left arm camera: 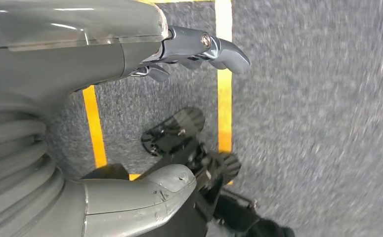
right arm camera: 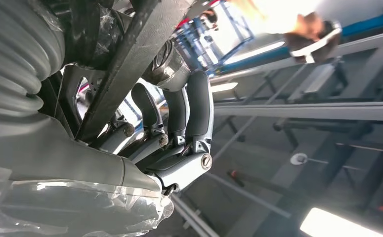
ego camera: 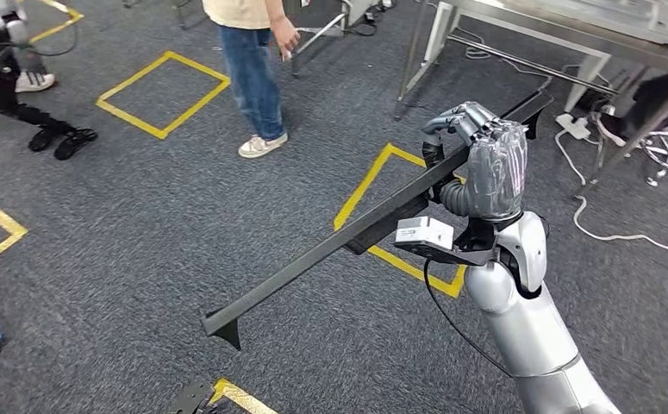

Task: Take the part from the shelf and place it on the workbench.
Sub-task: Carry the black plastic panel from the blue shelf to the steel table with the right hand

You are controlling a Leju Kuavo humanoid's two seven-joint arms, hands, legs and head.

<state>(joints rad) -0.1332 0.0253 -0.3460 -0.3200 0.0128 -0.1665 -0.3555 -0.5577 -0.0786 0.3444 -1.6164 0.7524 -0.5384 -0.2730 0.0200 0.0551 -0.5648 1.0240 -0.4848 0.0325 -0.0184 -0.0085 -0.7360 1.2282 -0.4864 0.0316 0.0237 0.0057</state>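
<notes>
A person [ego camera: 252, 69] stands at the upper left on grey carpet [ego camera: 140, 224]. The long black bar [ego camera: 330, 246] slants across the middle. The right hand [ego camera: 485, 164] grips it near its upper end. The left hand [left arm camera: 130, 54] holds nothing, fingers apart.

The right arm [ego camera: 533, 332] is showing glossy silver shells; its right hand [ego camera: 483, 155] is wearing clear plastic over grey ribbed cover and dark fingers; a black cable [ego camera: 447, 316] is trailing from the white wrist camera [ego camera: 424, 233]
</notes>
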